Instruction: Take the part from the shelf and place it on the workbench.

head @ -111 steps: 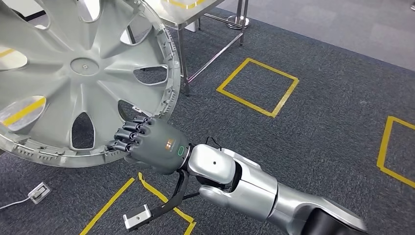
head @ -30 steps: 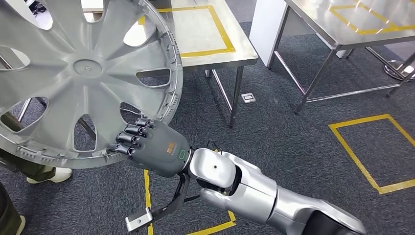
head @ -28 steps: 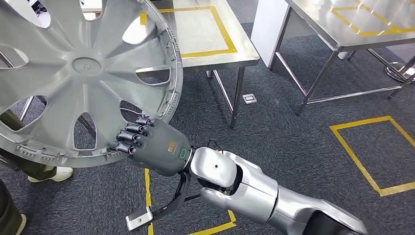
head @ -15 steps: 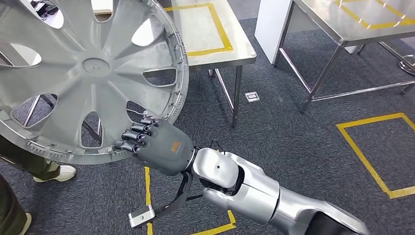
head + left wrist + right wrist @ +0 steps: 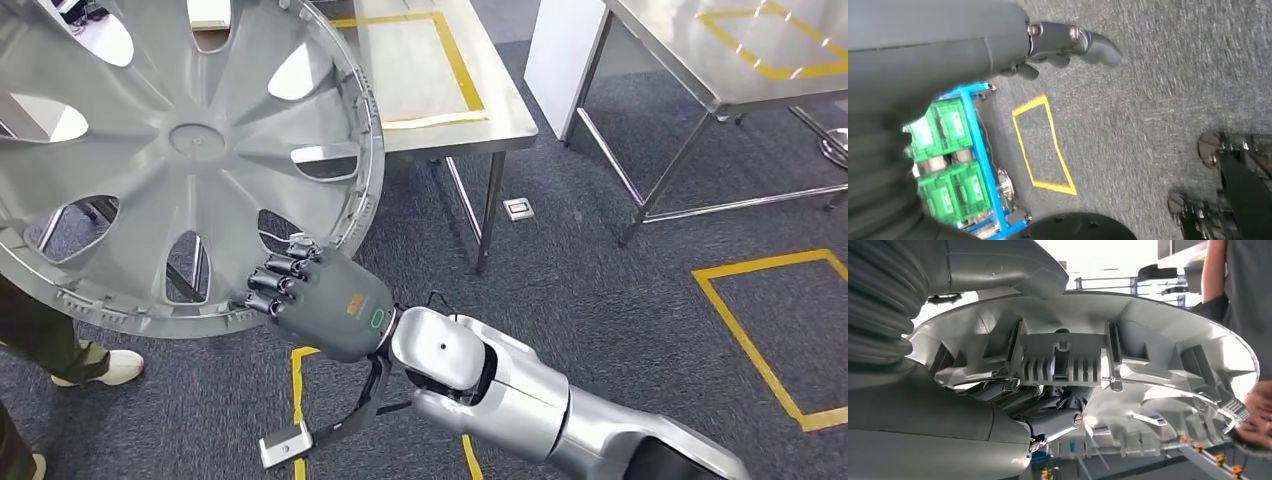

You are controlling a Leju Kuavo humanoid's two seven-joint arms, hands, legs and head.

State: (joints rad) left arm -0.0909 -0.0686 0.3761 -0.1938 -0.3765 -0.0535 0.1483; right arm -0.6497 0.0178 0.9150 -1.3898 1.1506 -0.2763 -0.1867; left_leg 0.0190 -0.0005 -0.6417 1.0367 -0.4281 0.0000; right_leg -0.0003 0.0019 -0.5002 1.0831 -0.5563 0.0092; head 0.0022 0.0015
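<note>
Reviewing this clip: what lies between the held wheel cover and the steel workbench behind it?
Nothing stands between them. In the head view the wheel cover, gripped by the right hand, overlaps the workbench edge; below the overlap is bare grey carpet.

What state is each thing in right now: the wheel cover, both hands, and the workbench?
Wheel cover: off the shelf, held up in the air by its lower rim, tilted.
Right hand: grips the cover's rim, fingers curled over it.
Left hand: holds nothing, hanging over the carpet.
Workbench: nothing placed inside its yellow-taped square.
</note>
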